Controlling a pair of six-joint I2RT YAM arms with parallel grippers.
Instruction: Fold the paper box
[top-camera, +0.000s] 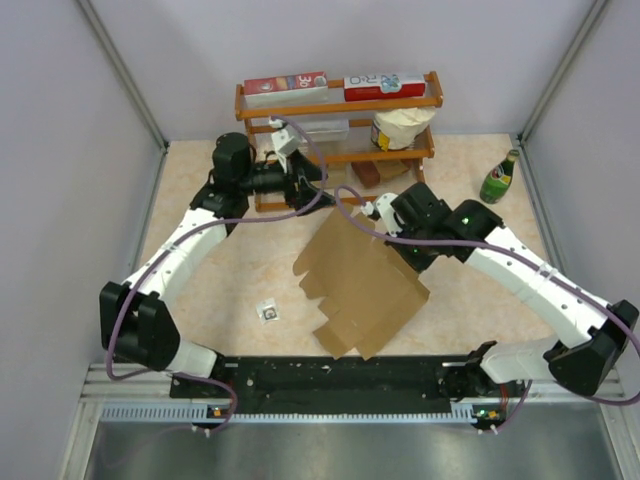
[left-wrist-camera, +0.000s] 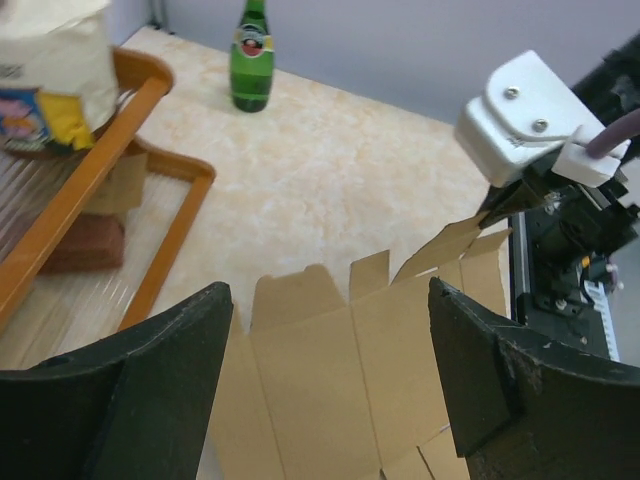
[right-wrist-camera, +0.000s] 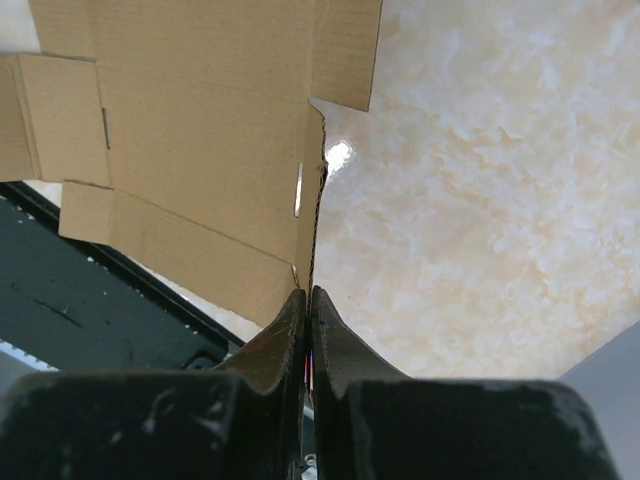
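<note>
1. Near the middle of the surface (top-camera: 225, 285), my right hand (top-camera: 383, 218) is closed tight, and its two fingers (right-wrist-camera: 285, 335) pinch a thin edge of the paper box (top-camera: 360, 290).
2. From the right wrist view, I see the cardboard edge go straight down into the gap of the right hand (right-wrist-camera: 310, 297), with no space left between the fingers.
3. My left hand (top-camera: 312, 195) is open wide.
4. From the left wrist view, the two black fingers (left-wrist-camera: 170, 380) stand far apart, and the paper box (left-wrist-camera: 330, 380) shows below and between them.
5. I cannot see the left hand (left-wrist-camera: 330, 290) touch the box, and it holds nothing.
6. The paper box is not folded yet, so it is one flat brown sheet with flaps.
7. It is tipped up: the far corner is high, by the two hands, and the near end is low, close to the black rail (top-camera: 340, 378) at the arm bases.
8. The high corner points back at the wooden shelf (top-camera: 340, 100).
9. The edge with the cut flaps faces the near left.
10. The long way of the sheet looks to run from the far left to the near right.
11. In the right wrist view, the sheet (right-wrist-camera: 200, 120) fills the top left, with the pale surface beside it.
</note>
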